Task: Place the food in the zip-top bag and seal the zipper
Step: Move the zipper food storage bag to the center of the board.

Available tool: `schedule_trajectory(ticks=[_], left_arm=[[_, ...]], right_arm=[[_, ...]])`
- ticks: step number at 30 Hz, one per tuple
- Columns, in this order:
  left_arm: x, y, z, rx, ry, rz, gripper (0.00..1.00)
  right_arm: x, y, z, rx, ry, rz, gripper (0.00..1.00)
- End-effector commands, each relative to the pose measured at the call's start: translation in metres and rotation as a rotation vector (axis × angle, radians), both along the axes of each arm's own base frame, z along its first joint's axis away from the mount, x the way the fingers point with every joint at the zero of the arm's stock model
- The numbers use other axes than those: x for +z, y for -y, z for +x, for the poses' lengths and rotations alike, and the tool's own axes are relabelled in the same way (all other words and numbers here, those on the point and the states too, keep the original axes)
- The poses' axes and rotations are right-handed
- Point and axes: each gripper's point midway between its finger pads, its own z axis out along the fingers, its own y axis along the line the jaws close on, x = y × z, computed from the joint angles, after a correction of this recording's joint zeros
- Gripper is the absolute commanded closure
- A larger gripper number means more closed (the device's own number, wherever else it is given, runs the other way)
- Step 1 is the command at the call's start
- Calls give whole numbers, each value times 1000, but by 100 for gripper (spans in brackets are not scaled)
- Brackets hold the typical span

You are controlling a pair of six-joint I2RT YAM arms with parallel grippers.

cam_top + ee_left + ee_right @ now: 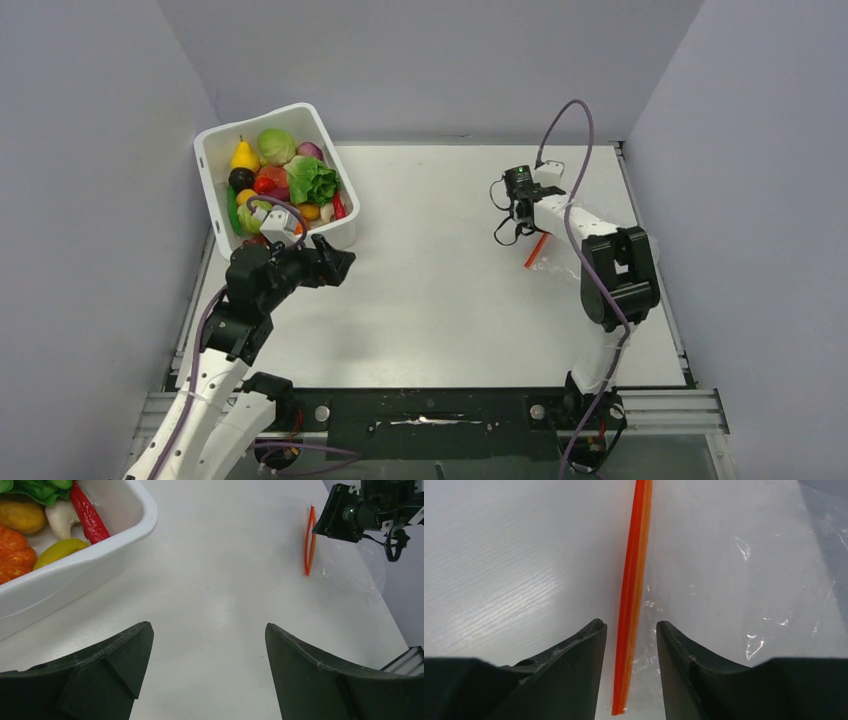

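Left jaws stand wide apart and empty. The food (285,178) lies ahead to their left, all in the white tub (338,236). Right jaws, narrowly apart, straddle the zipper (631,605) without gripping it; the zip-top bag (734,580) lies on the desk (225,580) to their right. The step looks like opening the bag: next, pinch one lip and lift.

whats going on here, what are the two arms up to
Two robot arms are set up to bag toy food. The right gripper is down at the clear zip-top bag lying on the table, with its fingers apart on either side of the orange zipper, not clamped. The left gripper is open and empty beside the white tub. All the food in view sits in the tub, and the bag looks empty.
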Motion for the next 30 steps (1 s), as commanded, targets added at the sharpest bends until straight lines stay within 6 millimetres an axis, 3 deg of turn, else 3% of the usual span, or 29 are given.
schedule_trajectory(ticks=[1,12,19,25,30], left_arm=[[27,-4,3,24,83,16,17],[28,-5,1,26,90,25,17],[28,-5,1,27,91,24,18],[29,-7,1,37,96,28,18],[28,-8,2,41,97,29,18]], right_arm=[[8,13,23,-76,51,-74,59],[-22,31,15,-132,-50,-150,63],[-25,34,11,-130,-49,-161,78],[-27,34,9,-120,-51,-146,100],[-23,30,5,-97,-43,-126,100]])
